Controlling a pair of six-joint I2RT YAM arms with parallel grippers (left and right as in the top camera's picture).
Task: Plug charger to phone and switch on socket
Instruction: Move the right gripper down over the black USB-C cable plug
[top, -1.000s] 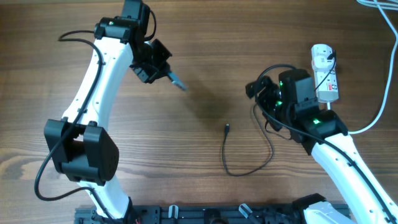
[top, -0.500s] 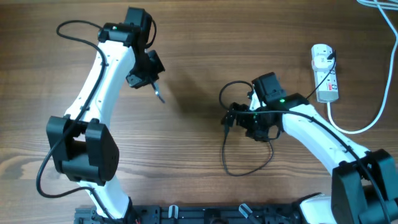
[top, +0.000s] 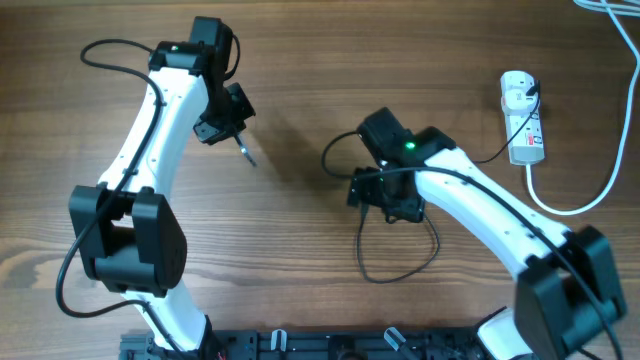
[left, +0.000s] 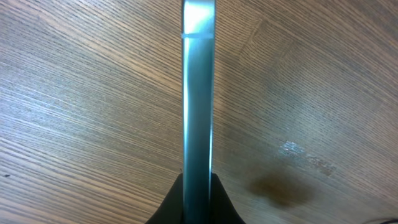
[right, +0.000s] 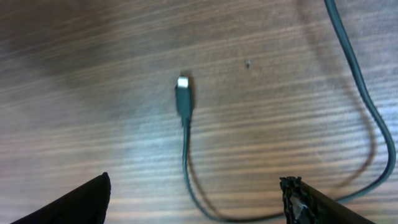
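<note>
My left gripper (top: 230, 130) is shut on the phone (top: 246, 153) and holds it above the table at upper left. In the left wrist view the phone (left: 198, 93) shows edge-on as a thin teal-grey strip between the jaws (left: 198, 202). My right gripper (top: 372, 195) is open over the charger's connector end. In the right wrist view the dark connector tip (right: 183, 96) lies on the wood ahead of the open fingers (right: 196, 199), and the thin black cable (right: 186, 168) runs between them. The charger cable (top: 400, 273) loops toward the front. The white socket (top: 525, 120) lies at far right.
A thick white lead (top: 600, 190) curves from the socket toward the right edge. A black plug sits in the socket's top outlet (top: 530, 92). The arms' bases and a black rail (top: 330, 345) line the front edge. A dark stain marks the wood (left: 277, 190).
My right arm has swung left from beside the socket to over the connector tip. My left gripper has shifted slightly left and turned the phone edge-on.
</note>
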